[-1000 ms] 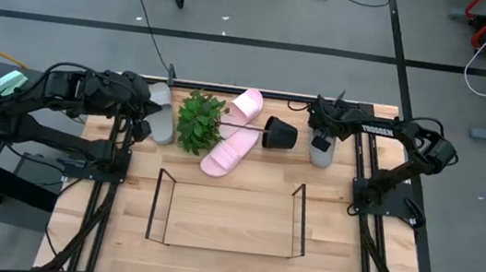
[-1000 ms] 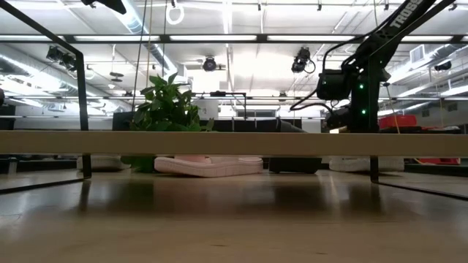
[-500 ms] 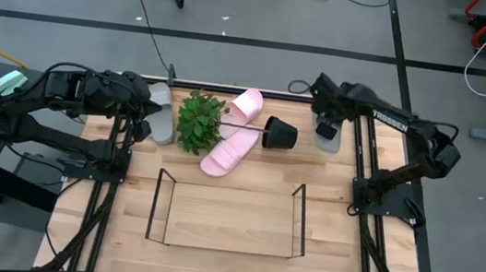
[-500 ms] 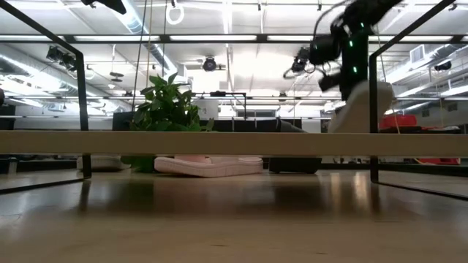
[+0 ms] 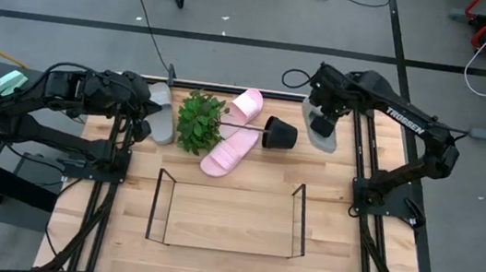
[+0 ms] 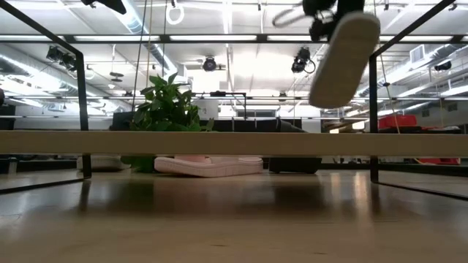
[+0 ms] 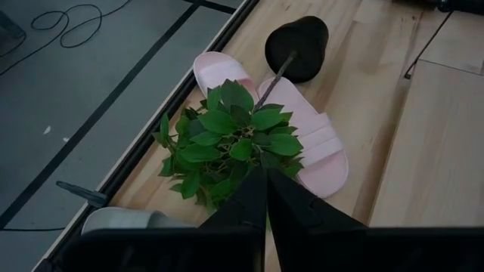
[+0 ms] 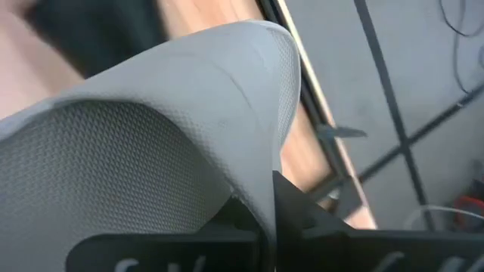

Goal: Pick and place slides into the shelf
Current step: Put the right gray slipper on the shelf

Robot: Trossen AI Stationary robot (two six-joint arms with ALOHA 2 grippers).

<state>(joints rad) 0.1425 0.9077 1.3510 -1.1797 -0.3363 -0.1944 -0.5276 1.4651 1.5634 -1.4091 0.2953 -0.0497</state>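
My right gripper point(image 5: 319, 106) is over the table's far right corner, shut on a grey slide point(image 5: 324, 132). In the low view this slide point(image 6: 344, 58) hangs high in the air. My left gripper point(image 5: 138, 123) waits shut at the far left, beside the other grey slide point(image 5: 162, 128), which lies flat on the table. Two pink slides point(image 5: 247, 105) point(image 5: 227, 154) lie on the table against the toppled plant point(image 5: 200, 121). The black wire shelf point(image 5: 222, 245) stands near the table's near edge, with nothing in it. My right gripper pinches the grey slide by its strap, coming from above. The slide is lifted clear and hangs tilted below the fingers, with its sole point(image 6: 340, 66) toward the near side. My left gripper does not touch the grey slide point(image 7: 121, 221) beside it.
The plant lies on its side across the far middle, its black pot point(image 5: 280, 133) toward the right and its stem over a pink slide point(image 7: 314, 143). Black frame rails point(image 5: 364, 169) run along both table sides. Bare wood point(image 5: 229, 176) lies between plant and shelf.
My right gripper has risen from the table's far right with the grey slide and shifted toward the far edge. The slide has gone from lying on the table to hanging tilted, lifted clear.
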